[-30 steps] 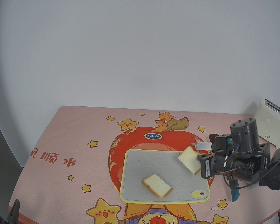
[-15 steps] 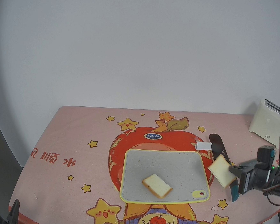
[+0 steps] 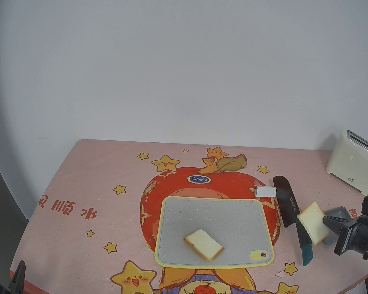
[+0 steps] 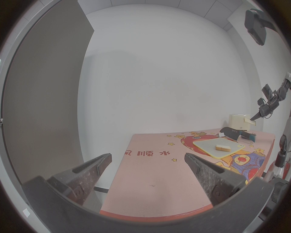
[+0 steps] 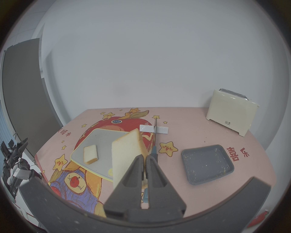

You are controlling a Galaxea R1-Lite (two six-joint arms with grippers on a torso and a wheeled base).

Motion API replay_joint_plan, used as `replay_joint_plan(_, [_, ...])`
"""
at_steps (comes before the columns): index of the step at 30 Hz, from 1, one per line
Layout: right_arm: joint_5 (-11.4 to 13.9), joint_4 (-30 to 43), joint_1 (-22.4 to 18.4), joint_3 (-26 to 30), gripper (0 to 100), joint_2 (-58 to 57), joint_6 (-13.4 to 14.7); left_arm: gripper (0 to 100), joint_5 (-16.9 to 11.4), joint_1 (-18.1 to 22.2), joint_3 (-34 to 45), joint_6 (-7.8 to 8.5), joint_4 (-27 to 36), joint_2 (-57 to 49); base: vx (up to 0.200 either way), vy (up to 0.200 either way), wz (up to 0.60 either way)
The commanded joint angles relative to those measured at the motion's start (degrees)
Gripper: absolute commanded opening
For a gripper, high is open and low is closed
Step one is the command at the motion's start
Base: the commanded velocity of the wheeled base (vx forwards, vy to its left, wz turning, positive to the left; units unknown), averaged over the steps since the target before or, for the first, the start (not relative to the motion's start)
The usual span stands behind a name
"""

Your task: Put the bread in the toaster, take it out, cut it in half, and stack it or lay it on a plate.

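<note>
The right end effector (image 3: 325,220) was clenched on the bread half (image 3: 313,222), pinching it at one edge so the slice stood upright in the air at the right of the head view, above the knife (image 3: 291,204) and just short of the plate (image 5: 207,163). That narrow pinch looked like the chief risk: soft crumb gripped at its rim could tear or slide out, and a fall from there would probably land the piece on the knife's handle or on the counter (image 3: 104,198), not in the plate. Since the slice stood on edge, an early release could also leave it tipped against the plate's wall or rolled over the rim. The plate lay near the right edge of the frame and close to the counter's border, so a low approach might nudge it outward. The other bread half (image 3: 203,244) lay flat on the cutting board (image 3: 229,216) at lower centre, well apart. The toaster (image 3: 355,161) stood at the upper right. The left end effector (image 4: 148,170) hung released by the counter's lower left corner.
</note>
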Motion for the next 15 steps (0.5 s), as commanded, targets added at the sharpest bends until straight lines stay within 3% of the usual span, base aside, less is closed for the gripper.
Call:
replay_joint_plan(1, [-0.04, 0.00, -0.06, 0.19, 0, -0.25, 0.01, 100, 0.02, 0.00, 0.92, -0.01, 0.00, -0.57, 0.000, 0.000, 0.00])
replay_joint_plan(4, [-0.04, 0.00, 0.12, 0.28, 0, -0.16, 0.01, 100, 0.02, 0.00, 0.92, -0.01, 0.00, -0.57, 0.000, -0.200, 0.00])
replay_joint_plan(10, [-0.04, 0.00, -0.06, 0.19, 0, -0.25, 0.01, 100, 0.11, 0.00, 0.92, 0.08, 0.00, -0.57, 0.000, 0.000, 0.00])
replay_joint_plan(15, [-0.04, 0.00, -0.14, 0.19, 0, -0.16, 0.01, 100, 1.43, 0.00, 0.92, 0.08, -0.09, -0.57, 0.000, -0.200, 0.00])
